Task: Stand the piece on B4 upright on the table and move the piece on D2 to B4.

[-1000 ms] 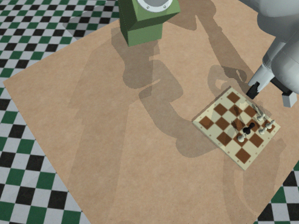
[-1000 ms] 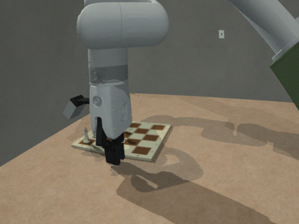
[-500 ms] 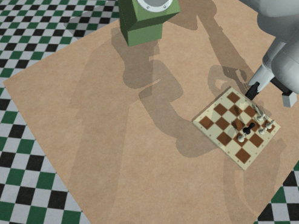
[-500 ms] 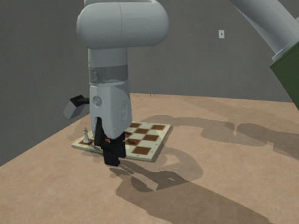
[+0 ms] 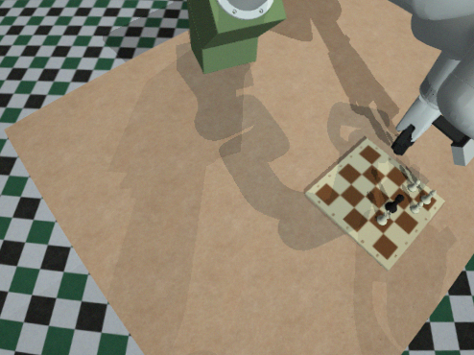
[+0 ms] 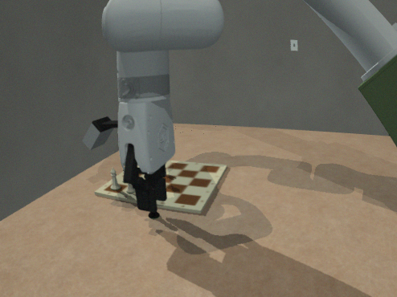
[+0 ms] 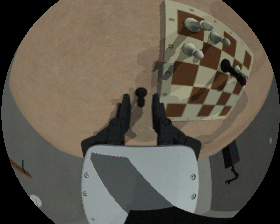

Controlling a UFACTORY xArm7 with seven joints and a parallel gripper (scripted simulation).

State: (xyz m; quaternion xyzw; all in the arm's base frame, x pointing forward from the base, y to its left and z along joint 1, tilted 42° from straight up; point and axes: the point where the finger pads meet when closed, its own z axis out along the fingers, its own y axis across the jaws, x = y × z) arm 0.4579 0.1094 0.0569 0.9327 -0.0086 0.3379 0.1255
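1 black piece (image 6: 153,215) (image 7: 141,93) — upright on the table (image 5: 158,224) (image 6: 100,252) (image 7: 85,75), off-board.
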